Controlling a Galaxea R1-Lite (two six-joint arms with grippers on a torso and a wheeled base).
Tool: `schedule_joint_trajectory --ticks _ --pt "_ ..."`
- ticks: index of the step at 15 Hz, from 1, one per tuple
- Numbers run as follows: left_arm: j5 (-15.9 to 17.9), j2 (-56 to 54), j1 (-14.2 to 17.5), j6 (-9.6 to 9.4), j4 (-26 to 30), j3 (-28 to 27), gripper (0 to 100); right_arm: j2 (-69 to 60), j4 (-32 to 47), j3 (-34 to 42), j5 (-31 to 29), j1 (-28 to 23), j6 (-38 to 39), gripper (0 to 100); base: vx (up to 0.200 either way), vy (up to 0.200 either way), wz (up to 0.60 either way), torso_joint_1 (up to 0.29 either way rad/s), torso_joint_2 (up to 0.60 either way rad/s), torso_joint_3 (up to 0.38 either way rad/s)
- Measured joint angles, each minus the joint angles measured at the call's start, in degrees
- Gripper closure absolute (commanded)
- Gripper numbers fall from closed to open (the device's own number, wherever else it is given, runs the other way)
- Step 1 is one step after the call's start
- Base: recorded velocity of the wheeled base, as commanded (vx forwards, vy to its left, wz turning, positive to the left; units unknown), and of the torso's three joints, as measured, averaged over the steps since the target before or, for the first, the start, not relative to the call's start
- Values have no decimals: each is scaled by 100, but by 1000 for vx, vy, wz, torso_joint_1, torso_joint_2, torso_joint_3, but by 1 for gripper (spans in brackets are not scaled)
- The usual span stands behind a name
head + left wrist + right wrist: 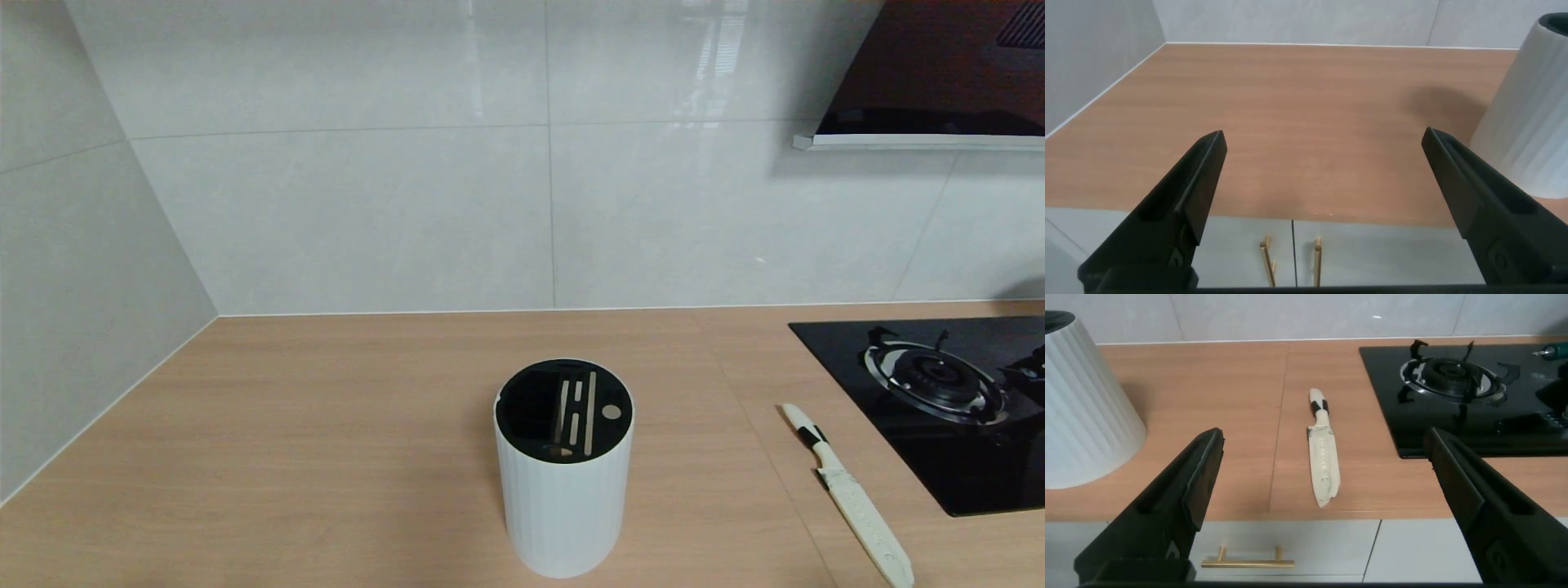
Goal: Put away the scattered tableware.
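**Both grippers open before the counter; one knife yet to be stowed**

The left gripper (1323, 208) hangs with its jaws spread wide and nothing between them, just off the near edge of the counter (326, 425), above the cabinet doors (1290, 261). We judge this a waiting pose, since nothing on the left part of the counter calls for a grasp. The right gripper (1323, 506) is likewise spread and empty, also at the near edge. Its gap frames the knife (1323, 457), so we take this arm to be the one placed for the pick.

The knife lies flat on the counter, right of the holder (563, 482) and well apart from it, and just left of the hob (939, 408), touching neither. Its narrow end, marked by a dark band, points far. Its broad pale end points near and slightly right, close to the counter edge. We read the narrow end as the handle, though the pictures do not settle whether the broad part is a bare blade or a sheath.

The holder is a white ribbed cylinder standing upright near the middle of the counter. Its black top carries several narrow slots and one larger open well, and nothing stands in them as far as we can see.

Because the slots open upward, the knife would have to be lifted, turned upright and lowered broad end first. The far-pointing handle makes for a longer reach.
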State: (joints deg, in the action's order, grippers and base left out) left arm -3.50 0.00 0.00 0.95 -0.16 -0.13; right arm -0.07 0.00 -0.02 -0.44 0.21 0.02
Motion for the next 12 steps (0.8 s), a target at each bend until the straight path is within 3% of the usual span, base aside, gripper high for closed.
schedule_joint_trajectory --ticks 3,12 --pt "0 -2 0 0 0 0 0 0 0 0 0 1 -2 0 0 -200 0 -2 -2 2" --pt "2 0 0 0 -2 -2 0 0 0 0 11 0 -7 0 0 0 0 0 0 0"
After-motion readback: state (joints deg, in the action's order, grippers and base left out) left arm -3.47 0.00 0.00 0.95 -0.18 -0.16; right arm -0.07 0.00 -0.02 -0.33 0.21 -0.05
